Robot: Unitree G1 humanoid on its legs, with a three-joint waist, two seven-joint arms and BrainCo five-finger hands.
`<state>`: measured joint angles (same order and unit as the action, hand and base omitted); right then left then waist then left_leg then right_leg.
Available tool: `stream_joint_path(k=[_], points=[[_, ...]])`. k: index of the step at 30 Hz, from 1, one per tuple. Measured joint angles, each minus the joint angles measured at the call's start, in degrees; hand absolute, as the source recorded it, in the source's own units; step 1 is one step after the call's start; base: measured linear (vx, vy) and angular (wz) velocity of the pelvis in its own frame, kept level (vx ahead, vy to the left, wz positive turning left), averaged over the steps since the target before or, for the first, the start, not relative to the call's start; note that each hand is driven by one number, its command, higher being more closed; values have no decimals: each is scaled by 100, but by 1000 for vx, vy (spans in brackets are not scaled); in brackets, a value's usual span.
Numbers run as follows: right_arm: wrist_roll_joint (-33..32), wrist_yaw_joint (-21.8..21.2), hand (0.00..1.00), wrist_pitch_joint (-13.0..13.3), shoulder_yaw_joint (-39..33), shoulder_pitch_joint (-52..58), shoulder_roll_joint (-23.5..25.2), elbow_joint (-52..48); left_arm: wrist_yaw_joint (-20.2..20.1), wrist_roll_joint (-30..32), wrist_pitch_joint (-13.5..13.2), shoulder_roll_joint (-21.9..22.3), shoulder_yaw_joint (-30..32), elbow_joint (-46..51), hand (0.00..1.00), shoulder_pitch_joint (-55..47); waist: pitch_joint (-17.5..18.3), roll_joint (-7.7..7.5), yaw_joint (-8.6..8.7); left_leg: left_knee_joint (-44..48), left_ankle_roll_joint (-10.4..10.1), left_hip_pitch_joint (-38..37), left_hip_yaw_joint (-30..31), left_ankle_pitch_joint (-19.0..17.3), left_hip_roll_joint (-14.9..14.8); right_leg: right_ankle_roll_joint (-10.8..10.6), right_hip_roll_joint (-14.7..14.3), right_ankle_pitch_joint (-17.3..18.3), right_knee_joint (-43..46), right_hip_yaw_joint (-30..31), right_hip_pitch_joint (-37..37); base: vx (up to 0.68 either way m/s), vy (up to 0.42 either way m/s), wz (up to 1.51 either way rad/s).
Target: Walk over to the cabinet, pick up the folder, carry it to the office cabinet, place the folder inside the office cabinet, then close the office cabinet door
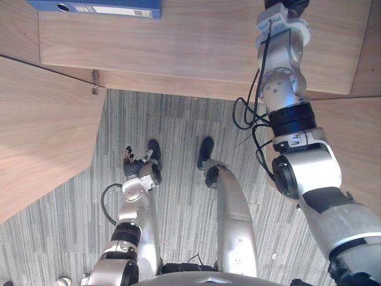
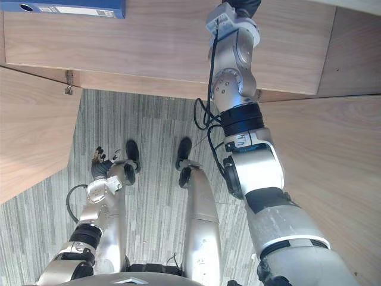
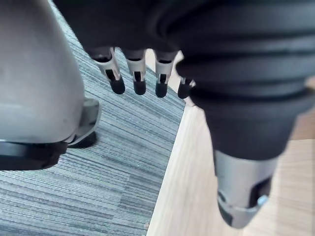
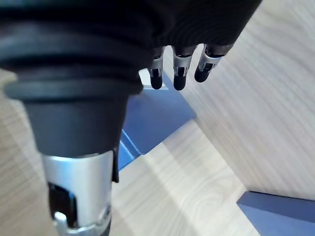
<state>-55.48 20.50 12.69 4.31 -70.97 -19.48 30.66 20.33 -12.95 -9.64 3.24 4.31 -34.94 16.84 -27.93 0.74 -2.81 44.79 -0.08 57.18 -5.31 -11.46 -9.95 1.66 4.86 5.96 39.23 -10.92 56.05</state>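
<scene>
A blue folder (image 1: 95,7) lies flat on the wooden cabinet surface (image 1: 196,42) at the far left edge of the eye views. My right arm reaches up over that surface. In the right wrist view my right hand (image 4: 179,69) hovers with straight fingers just above a blue folder (image 4: 152,118) on the wood, apart from it and holding nothing. The corner of a second blue folder (image 4: 280,211) lies nearby on the same wood. My left hand (image 1: 136,162) hangs low at my side over the carpet, its fingers (image 3: 138,73) relaxed and empty.
A wooden door panel (image 1: 41,149) stands open at the left, hinged (image 1: 95,83) to the cabinet. Another wooden panel (image 1: 357,137) rises at the right. Grey striped carpet (image 1: 178,119) lies between them below the cabinet edge.
</scene>
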Motion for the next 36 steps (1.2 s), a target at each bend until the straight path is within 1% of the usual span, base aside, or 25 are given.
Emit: stream_joint_path(k=[5,7,11,17,20,24,26,30,33,36], points=[[-151,-172,0,1,-1,459,-213,-80,-74,-35,-7,-6,-4,-2,0,-1,1,-1,-9,2,4,-15,-26,-3,-7,-11,0,-7,-27,4,-17,-6,1,0],[-154,-317,0,1,1,812,-347,-329,-88,-35,-7,-43,-9,-2,0,-4,1,-1,-13,1,6,-21,-58,-4,-19,-20,-10,-18,-51,4,-29,-39,8,-2],[-149,-520,0,1,1,1140,-391,-519,-116,-34,-7,-89,-8,-5,0,-11,5,-10,2,2,8,-43,-90,-5,-52,-23,-25,-50,-88,10,-49,-23,5,-4],[-137,-633,0,1,13,1412,-410,-519,-124,-33,-7,-110,-14,-30,0,-11,22,-15,-23,-3,16,-105,-117,-9,-60,-24,-28,-65,-104,30,-105,-21,2,-1],[-123,-683,0,-1,189,1533,-414,-519,-129,-33,-7,-116,-23,-57,0,-11,27,-14,-15,1,25,-108,-131,-15,-66,-27,-28,-71,-111,36,-105,-11,2,-1],[-16,-764,0,-34,437,1729,-420,-520,-186,-31,-7,-126,-32,-56,0,-10,27,-14,-18,1,28,-109,-135,-17,-70,-27,-29,-71,-111,35,-105,0,0,0],[183,-807,0,-57,599,1832,-427,-533,-189,-27,-7,-139,-39,-56,0,-10,27,-14,-18,2,30,-110,-137,-19,-71,-28,-30,-71,-113,35,-105,0,0,0],[533,-1092,0,-167,989,2133,-509,-773,-200,-17,-7,-186,-42,-57,0,-10,27,-15,-16,2,31,-111,-135,-19,-72,-28,-30,-71,-115,33,-111,0,0,0],[769,-1293,0,-190,1156,2193,-628,-773,-204,-15,-8,-235,-52,-61,0,-11,27,-15,-19,2,31,-116,-133,-19,-72,-31,-29,-73,-117,28,-121,0,0,0],[938,-1462,0,-200,1462,2297,-890,-778,-211,29,-17,-302,-70,-67,0,-15,46,-49,-22,-6,31,-136,-129,-19,-73,-36,-30,-76,-143,17,-151,0,0,0]])
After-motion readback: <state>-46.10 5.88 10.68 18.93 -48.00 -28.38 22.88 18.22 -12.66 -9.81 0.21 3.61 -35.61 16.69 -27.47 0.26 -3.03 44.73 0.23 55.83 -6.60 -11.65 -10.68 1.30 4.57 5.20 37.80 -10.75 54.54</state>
